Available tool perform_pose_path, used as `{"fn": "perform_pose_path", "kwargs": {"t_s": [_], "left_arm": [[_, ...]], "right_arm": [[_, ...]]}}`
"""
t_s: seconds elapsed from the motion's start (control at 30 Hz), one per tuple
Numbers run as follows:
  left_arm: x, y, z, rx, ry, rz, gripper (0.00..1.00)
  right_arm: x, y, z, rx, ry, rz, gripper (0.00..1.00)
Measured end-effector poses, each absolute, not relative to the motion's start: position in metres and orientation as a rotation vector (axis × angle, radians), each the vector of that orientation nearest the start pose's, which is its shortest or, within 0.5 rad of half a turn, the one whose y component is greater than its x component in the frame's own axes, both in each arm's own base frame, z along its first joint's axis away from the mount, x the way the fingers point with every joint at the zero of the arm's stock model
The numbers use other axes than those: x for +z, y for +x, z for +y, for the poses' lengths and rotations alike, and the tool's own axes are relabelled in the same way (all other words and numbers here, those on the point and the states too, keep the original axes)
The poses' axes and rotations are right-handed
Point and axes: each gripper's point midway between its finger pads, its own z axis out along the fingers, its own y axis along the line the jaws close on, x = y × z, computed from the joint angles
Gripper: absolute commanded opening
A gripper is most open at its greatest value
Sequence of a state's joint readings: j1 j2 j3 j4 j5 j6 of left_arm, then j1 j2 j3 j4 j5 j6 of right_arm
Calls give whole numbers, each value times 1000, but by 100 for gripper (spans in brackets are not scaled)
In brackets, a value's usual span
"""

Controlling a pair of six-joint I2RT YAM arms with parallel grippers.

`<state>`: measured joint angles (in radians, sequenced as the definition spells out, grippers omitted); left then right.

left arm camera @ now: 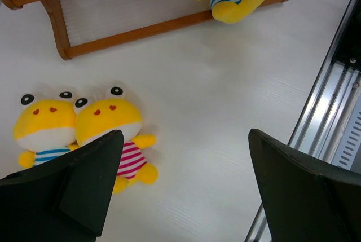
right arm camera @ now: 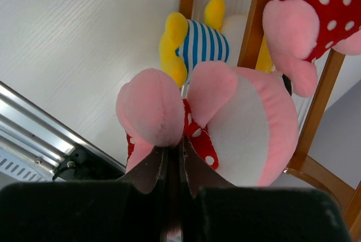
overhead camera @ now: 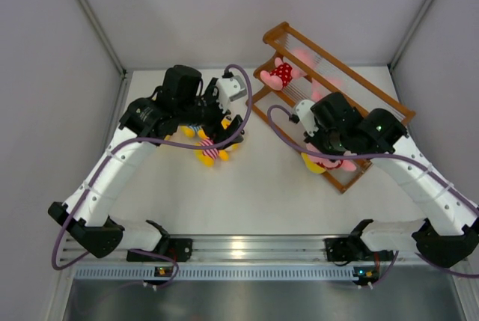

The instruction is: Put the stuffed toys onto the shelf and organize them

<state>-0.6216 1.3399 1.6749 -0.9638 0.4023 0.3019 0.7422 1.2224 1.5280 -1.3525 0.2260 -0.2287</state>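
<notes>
Over the shelf (right arm camera: pixel 255 27), your right gripper (right arm camera: pixel 169 149) is clenched on a pink toy (right arm camera: pixel 237 118). It pinches the red white-dotted outfit between 2 pink lobes, and the toy's body sits just beyond the fingertips. Past it, a blue-striped yellow toy (right arm camera: pixel 200 42) lies on the shelf's rods, with another pink toy (right arm camera: pixel 316 11) beside it. Your left gripper (left arm camera: pixel 185 140) hangs spread wide above the table (left arm camera: pixel 214 84). 2 yellow toys lie there touching each other, a pink-striped toy (left arm camera: pixel 110 121) partly under the left finger and a blue-striped toy (left arm camera: pixel 45 126) beside it.
</notes>
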Motion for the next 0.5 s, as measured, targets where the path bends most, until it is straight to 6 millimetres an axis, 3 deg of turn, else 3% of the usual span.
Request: {"fn": "perform_pose_path", "kwargs": {"t_s": [0.33, 0.5], "left_arm": [[334, 245, -246, -615, 1193, 1859, 98], [334, 245, -246, -614, 1194, 1858, 98]], "right_arm": [[262, 197, 133, -9, -1171, 2312, 0], [263, 200, 128, -51, -1144, 2315, 0]]}}
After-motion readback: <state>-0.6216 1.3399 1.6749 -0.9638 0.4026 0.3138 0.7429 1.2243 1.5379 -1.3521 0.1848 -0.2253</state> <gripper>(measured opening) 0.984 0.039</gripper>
